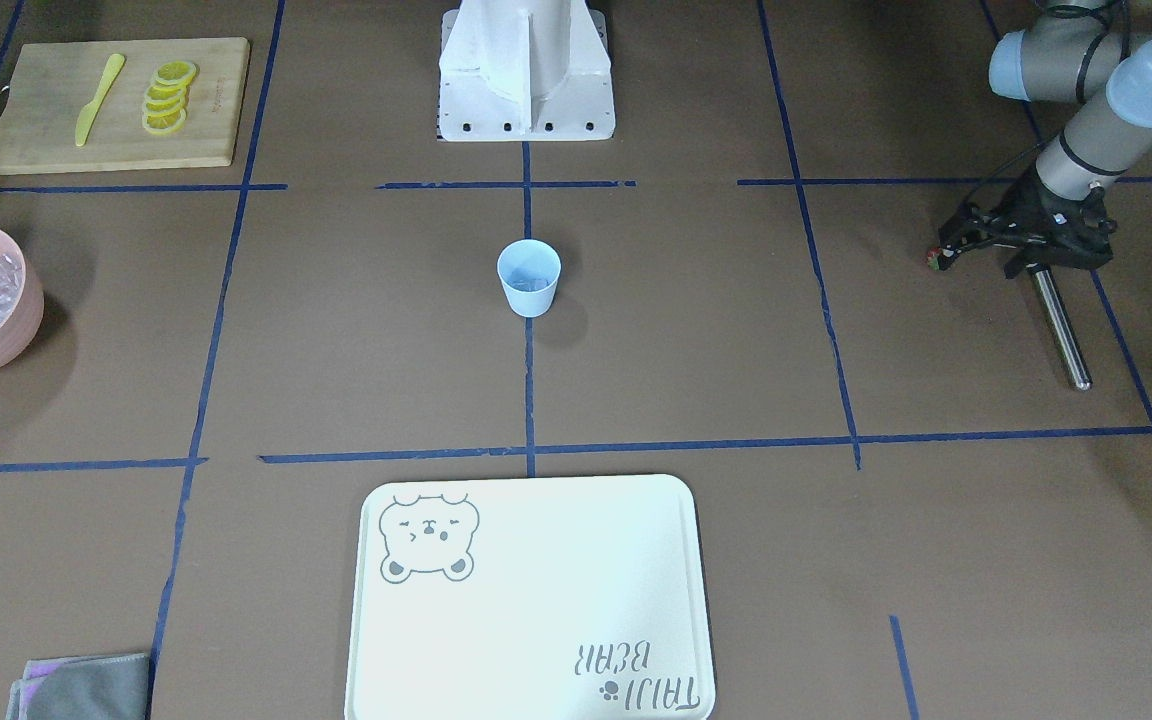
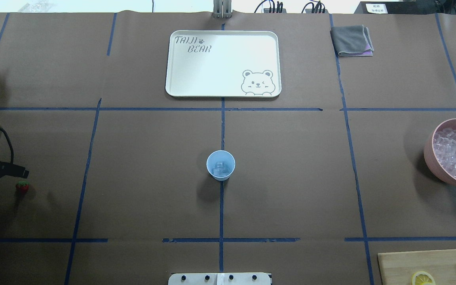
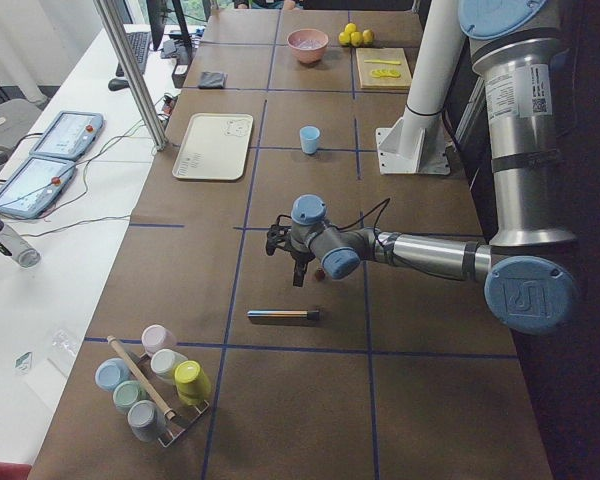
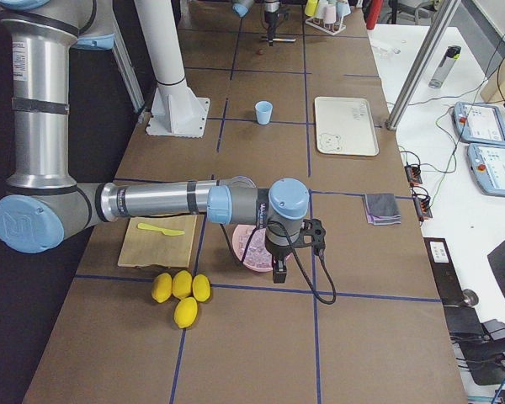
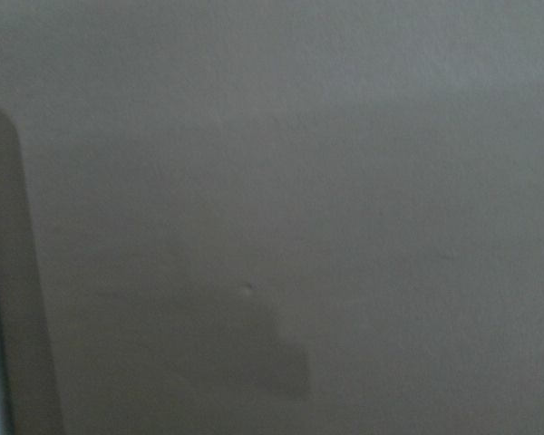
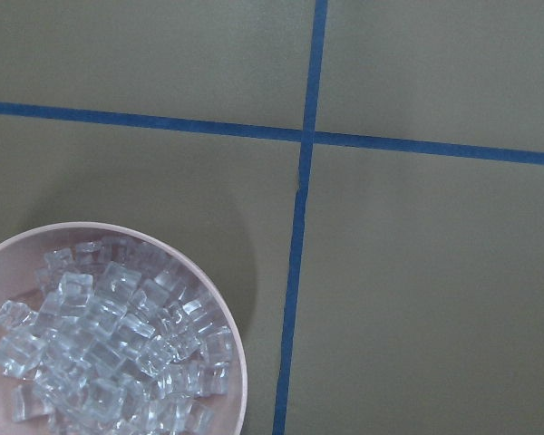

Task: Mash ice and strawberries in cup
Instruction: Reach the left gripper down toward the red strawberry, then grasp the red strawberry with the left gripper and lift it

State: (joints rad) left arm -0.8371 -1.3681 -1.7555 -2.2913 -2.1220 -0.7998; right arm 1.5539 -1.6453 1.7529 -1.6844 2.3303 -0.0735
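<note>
The pale blue cup (image 1: 529, 290) stands at the table's middle and holds a few ice cubes (image 2: 220, 168). The strawberry (image 2: 22, 187) lies on the table at the robot's far left. My left gripper (image 1: 944, 252) hovers low right by it, its fingers apart and empty. In the overhead view the berry is clear of the fingers. My right gripper (image 4: 279, 271) shows only in the right side view, beside the pink bowl (image 2: 430, 152) of ice (image 6: 109, 344). It is open.
A steel rod (image 1: 1061, 330) lies beside the left gripper. A bear tray (image 1: 536, 600) and a grey cloth (image 1: 86, 685) lie on the far side. A cutting board (image 1: 206, 100) carries lemon slices and a yellow knife. A cup rack (image 3: 155, 385) stands at the left end.
</note>
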